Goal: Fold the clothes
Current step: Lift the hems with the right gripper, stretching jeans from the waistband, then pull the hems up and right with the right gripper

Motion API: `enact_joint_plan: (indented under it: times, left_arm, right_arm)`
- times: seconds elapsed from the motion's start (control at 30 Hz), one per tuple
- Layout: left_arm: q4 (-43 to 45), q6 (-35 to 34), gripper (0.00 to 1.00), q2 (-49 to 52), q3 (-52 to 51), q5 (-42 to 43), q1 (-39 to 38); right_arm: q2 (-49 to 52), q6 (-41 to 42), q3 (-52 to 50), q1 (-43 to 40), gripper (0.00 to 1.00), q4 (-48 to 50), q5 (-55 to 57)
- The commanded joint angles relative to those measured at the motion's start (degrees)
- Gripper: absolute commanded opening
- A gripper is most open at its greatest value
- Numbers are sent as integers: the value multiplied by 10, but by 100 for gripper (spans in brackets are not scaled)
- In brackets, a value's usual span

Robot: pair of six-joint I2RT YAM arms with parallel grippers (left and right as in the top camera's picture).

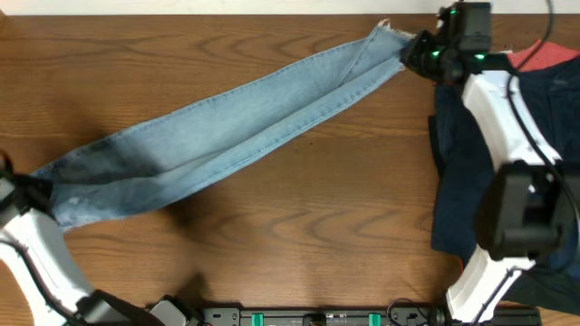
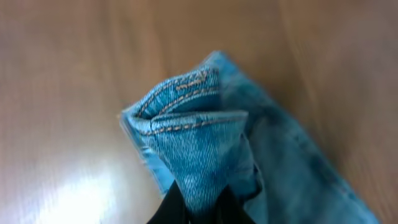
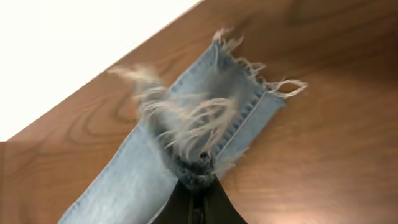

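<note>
The light-blue jeans [image 1: 236, 127] lie stretched in a long diagonal band across the wooden table, waist end at the lower left, frayed hems at the upper right. My left gripper [image 1: 36, 192] is shut on the waist end, and in the left wrist view the stitched denim [image 2: 186, 143] bunches up between the black fingers [image 2: 171, 208]. My right gripper [image 1: 410, 52] is shut on one frayed hem, whose pale threads [image 3: 199, 121] fan out just above the fingertips in the right wrist view.
A pile of dark navy clothing [image 1: 453, 172] with a red piece [image 1: 548, 56] lies at the right side, under the right arm. Bare wood table [image 1: 299, 235] extends in front of the jeans. The table's far edge [image 3: 124, 53] runs just behind the hems.
</note>
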Motion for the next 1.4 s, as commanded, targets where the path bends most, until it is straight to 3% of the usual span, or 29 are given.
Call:
enact_joint_plan:
  times: [0.0, 0.1, 0.33, 0.43, 0.63, 0.97, 1.1, 1.37]
  left_arm:
    - [8, -5, 6, 18, 9, -19, -16]
    - [2, 0, 6, 18, 9, -34, -14]
    - [-23, 41, 6, -23, 10, -35, -5]
    - [-35, 44, 6, -46, 10, -48, -5]
    - [-36, 71, 6, -71, 10, -61, -5]
    - [-24, 51, 6, -50, 10, -54, -5]
    - [-28, 51, 6, -50, 10, -41, -5]
    - [-59, 51, 6, -56, 24, 4, -5]
  right_arm:
    - [11, 6, 10, 7, 2, -2, -19]
    - [-3, -50, 28, 2, 2, -63, -5]
    - [-12, -142, 180, -3, 1, -402, 65]
    - [-12, -152, 227, -3, 2, -491, 99]
    - [1, -156, 238, -3, 1, -515, 102]
    - [113, -130, 239, -9, 2, -471, 41]
    - [120, -161, 241, -6, 2, -482, 46]
    - [101, -233, 404, 26, 1, -583, 76]
